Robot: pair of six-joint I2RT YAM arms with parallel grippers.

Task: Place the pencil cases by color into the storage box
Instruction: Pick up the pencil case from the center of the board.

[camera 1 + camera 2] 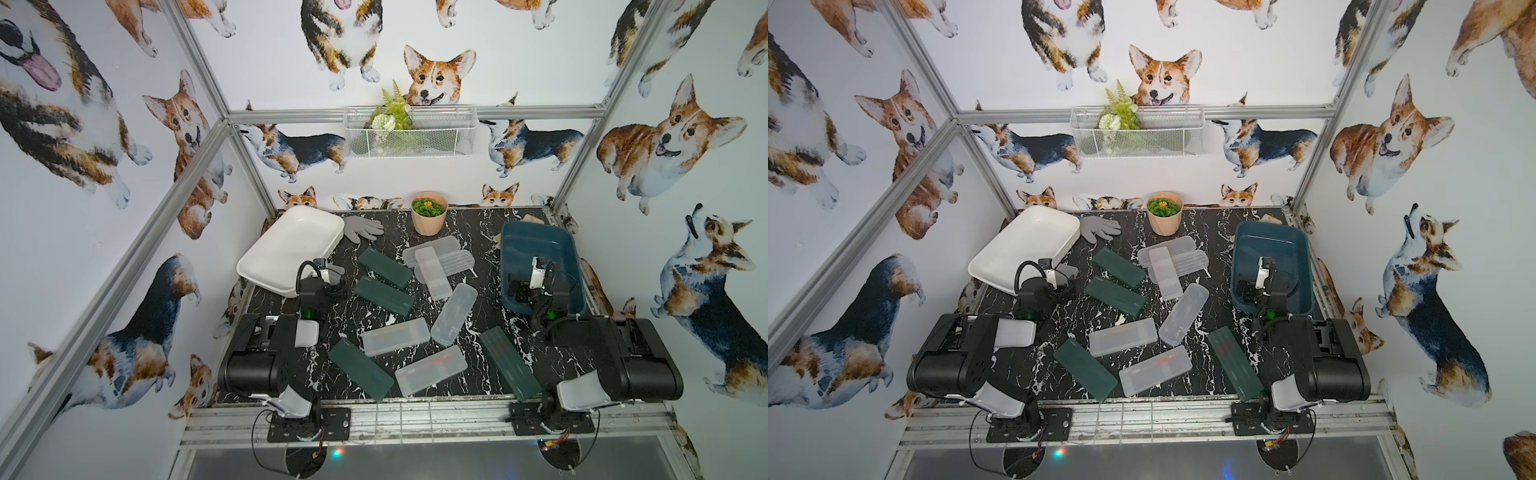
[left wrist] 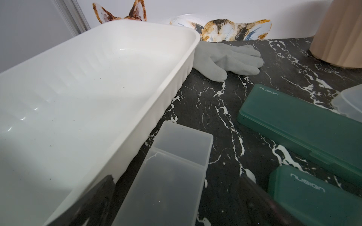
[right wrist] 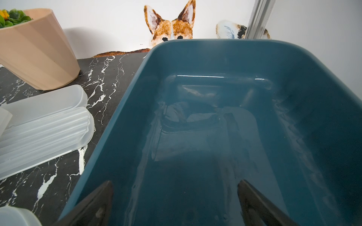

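Note:
Pencil cases lie scattered on the black marble table (image 1: 465,232). The dark green ones (image 1: 384,268) (image 1: 383,296) (image 1: 360,369) (image 1: 505,362) are spread about. Frosted clear ones (image 1: 438,253) (image 1: 454,307) (image 1: 395,336) (image 1: 430,370) lie in the middle, some of them stacked. The white storage box (image 1: 286,245) stands empty at the far left, the teal one (image 1: 536,241) empty at the right. My left gripper (image 1: 328,272) is open beside the white box. A clear case (image 2: 176,172) lies between its fingers with gaps on both sides. My right gripper (image 3: 176,187) hangs open over the teal box (image 3: 215,97), holding nothing.
A grey glove (image 1: 363,228) lies to the right of the white box. A tan plant pot (image 1: 429,216) stands at the back middle. A white wire basket (image 1: 411,133) hangs on the back wall. Aluminium frame posts edge the table.

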